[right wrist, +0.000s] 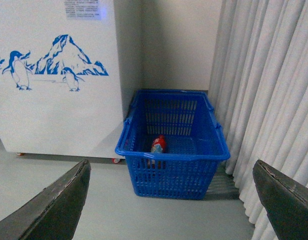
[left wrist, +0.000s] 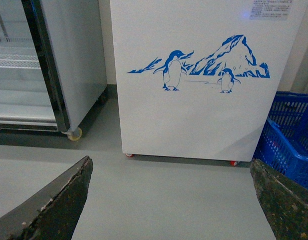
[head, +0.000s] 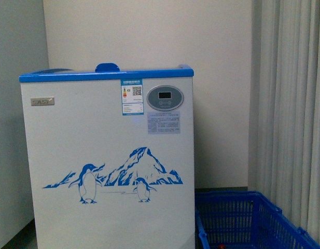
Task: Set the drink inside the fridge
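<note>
The fridge [head: 108,155], a white chest freezer with a blue top rim and a penguin-and-mountain graphic, stands straight ahead; it also fills most of the left wrist view [left wrist: 203,80] and the left part of the right wrist view [right wrist: 54,80]. The drink [right wrist: 158,145], a bottle with a red cap and red label, lies inside a blue basket [right wrist: 172,152] beside the fridge. My left gripper [left wrist: 171,200] hangs open over bare grey floor in front of the fridge. My right gripper [right wrist: 171,200] is open too, low over the floor a short way before the basket. Neither arm shows in the front view.
The blue basket [head: 242,218] sits on the floor to the right of the fridge, against white curtains [head: 289,114]. A glass-door cabinet on castors [left wrist: 44,65] stands to the fridge's left. Grey floor [left wrist: 168,190] lies in front.
</note>
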